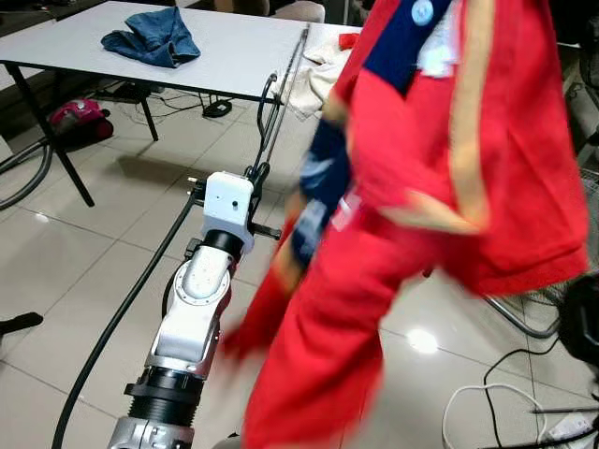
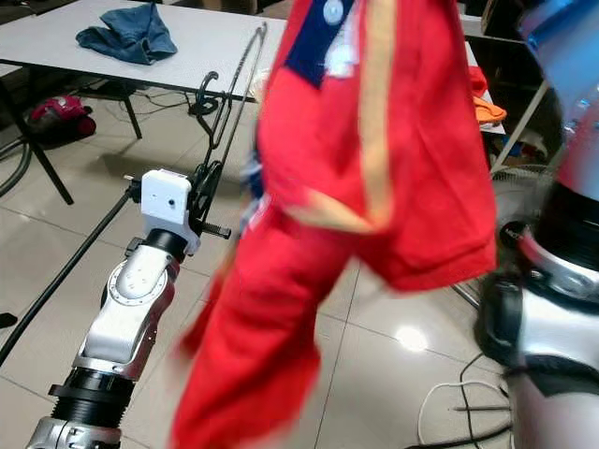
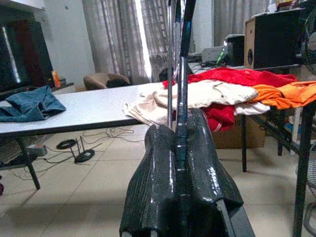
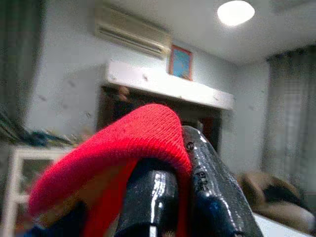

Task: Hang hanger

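A: 2 grips. The left gripper [image 3: 180, 148] is clamped on the black hanger [image 1: 281, 103], rod rising beyond its fingertips; the right gripper [image 4: 170, 187] pinches the red garment [image 1: 440, 187].

B: Risk?

A: Swaying cloth could slip off, I'd judge, or snag the hook.

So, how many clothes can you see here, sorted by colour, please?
Red: 2, the raised red garment and the red cloth on the table.
Blue: 1, the blue cloth.
Cream: 1, the cream cloth.
Orange: 1, the orange cloth.
Total: 5.
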Available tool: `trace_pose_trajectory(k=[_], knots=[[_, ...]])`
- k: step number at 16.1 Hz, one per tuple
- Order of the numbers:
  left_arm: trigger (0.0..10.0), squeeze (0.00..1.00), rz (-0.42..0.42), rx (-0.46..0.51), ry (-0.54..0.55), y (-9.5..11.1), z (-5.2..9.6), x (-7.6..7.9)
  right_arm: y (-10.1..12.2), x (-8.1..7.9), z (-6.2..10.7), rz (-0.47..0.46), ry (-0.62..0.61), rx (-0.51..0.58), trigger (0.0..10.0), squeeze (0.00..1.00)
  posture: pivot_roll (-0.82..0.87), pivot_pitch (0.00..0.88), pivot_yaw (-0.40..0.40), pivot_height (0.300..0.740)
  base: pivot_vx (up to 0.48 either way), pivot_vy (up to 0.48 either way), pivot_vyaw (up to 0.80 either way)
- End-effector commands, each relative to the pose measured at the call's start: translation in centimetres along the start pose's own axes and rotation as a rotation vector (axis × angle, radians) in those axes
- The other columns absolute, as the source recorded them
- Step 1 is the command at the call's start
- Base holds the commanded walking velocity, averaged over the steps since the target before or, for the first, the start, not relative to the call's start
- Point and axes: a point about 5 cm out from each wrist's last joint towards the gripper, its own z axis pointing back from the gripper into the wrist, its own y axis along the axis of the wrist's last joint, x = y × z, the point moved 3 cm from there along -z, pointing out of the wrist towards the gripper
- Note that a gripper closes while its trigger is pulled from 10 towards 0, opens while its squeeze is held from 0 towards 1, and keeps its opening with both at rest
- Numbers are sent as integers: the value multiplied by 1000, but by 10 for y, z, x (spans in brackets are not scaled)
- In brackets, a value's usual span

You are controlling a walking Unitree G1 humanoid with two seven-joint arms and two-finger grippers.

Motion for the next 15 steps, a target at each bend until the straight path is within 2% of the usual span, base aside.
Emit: trace_pose_trajectory(k=[1, 2, 3, 6, 7, 8, 10, 12, 14, 15], knots=[[10000, 0, -9, 2, 12, 1, -3, -6, -17, 16, 7, 17, -68, -63, 0, 0, -123, 0, -4, 740, 0, 0, 0], [10000, 0, -14, 1, 16, 2, -4, -8, -34, 21, 12, 26, -93, -116, 0, 0, -121, 0, -4, 740, 0, 0, 0], [10000, 0, -37, -8, 26, 1, -6, -14, -92, 27, 33, 34, -143, -305, 0, 0, -116, 0, -1, 740, 0, 0, 0], [10000, 0, -75, -23, 34, 1, -9, -24, -176, 13, 73, -8, -158, -579, 0, 0, -114, 0, 4, 740, 0, 0, 0], [10000, 0, -79, -23, 35, 1, -10, -25, -187, 11, 79, -15, -162, -612, 0, 0, -114, 0, 4, 740, 0, 0, 0], [10000, 0, -86, -25, 38, 1, -13, -29, -215, 7, 96, -26, -175, -698, 0, 0, -114, 0, 4, 740, 0, 0, 0], [10000, 0, -95, -29, 36, 1, -14, -31, -243, -1, 116, -50, -183, -778, 0, 0, -112, 0, 4, 740, 0, 0, 0], [10000, 0, -99, -41, 29, -2, -13, -30, -257, -5, 127, -24, -171, -813, 0, 0, -114, 0, 4, 740, 0, 0, 0], [10000, 0, -65, -128, 48, -25, -4, -26, -281, -1, 151, -69, -309, -818, 0, 0, -112, 0, -2, 740, 0, 0, 0], [10000, 0, -39, -183, 72, -40, 3, -25, -296, 4, 178, -30, -434, -844, 0, 0, -109, 0, -3, 740, 0, 0, 0]])
